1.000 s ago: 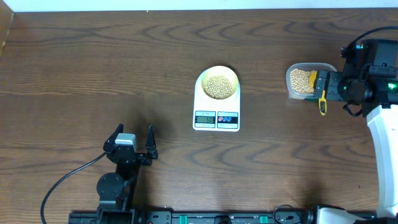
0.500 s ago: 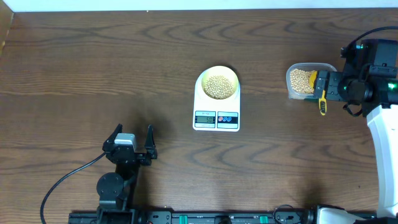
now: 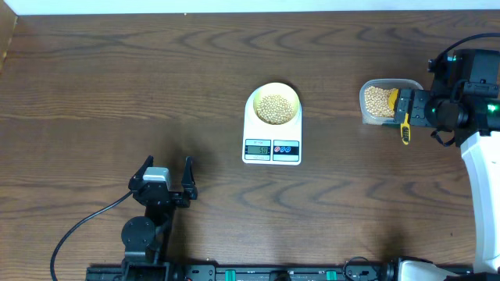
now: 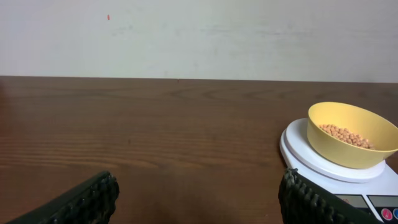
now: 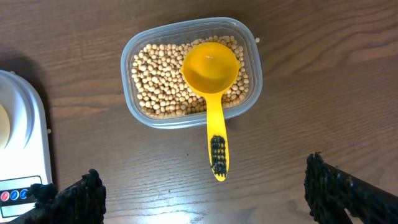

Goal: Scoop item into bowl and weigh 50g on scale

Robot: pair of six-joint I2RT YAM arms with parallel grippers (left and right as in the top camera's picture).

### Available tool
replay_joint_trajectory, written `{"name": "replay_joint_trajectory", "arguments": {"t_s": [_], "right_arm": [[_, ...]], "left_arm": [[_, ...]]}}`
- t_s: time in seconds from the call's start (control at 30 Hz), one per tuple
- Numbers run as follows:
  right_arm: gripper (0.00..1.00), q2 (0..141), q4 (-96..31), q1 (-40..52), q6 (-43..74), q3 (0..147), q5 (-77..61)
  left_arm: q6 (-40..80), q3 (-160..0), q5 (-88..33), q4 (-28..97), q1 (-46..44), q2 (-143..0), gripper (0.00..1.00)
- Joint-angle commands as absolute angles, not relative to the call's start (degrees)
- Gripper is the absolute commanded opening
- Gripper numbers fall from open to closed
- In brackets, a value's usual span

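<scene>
Right hand (image 5: 204,175): standing wide open, holding nothing, hovering over clear container (image 5: 132,102), fingers either side of scoop handle and not touching it
Left hand (image 3: 166,166): sitting wide open, gripping nothing, hovering over the surface (image 3: 117,94) near front edge, well apart from scale
Beans (image 3: 273,108): lying as a small heap in bowl; a bigger batch is filling the clear container at the right
Bowl (image 3: 291,93): pale yellow, sitting upright on the far end of scale's top
Scale (image 3: 262,134): white, sitting mid-surface, display and three buttons facing the front edge; digits showing but too small to read
Scoop (image 5: 210,65): bright yellow, lying cup-up on the container's beans, cup looking empty, handle sticking out over the near rim and tilting down toward the surface
Stray bean: one lying just beside the container's far right corner
</scene>
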State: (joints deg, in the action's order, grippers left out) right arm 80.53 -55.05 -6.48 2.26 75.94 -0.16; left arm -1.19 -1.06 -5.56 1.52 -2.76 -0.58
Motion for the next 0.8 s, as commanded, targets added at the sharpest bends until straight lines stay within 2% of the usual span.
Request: {"name": "replay_joint_trajectory", "arguments": {"t_s": [0.0,0.77], "right_arm": [[0.99,80.14,-55.09,-6.07,1.41,76.05,0.54],[0.99,80.14,-55.09,-6.07,1.41,76.05,0.51]], "left_arm": [[-0.4,-0.23,-5.26,4.03,-2.52,-0.64,0.84],[-0.38,-0.23,-5.3,3.64,-2.63,-0.05,0.85]]}}
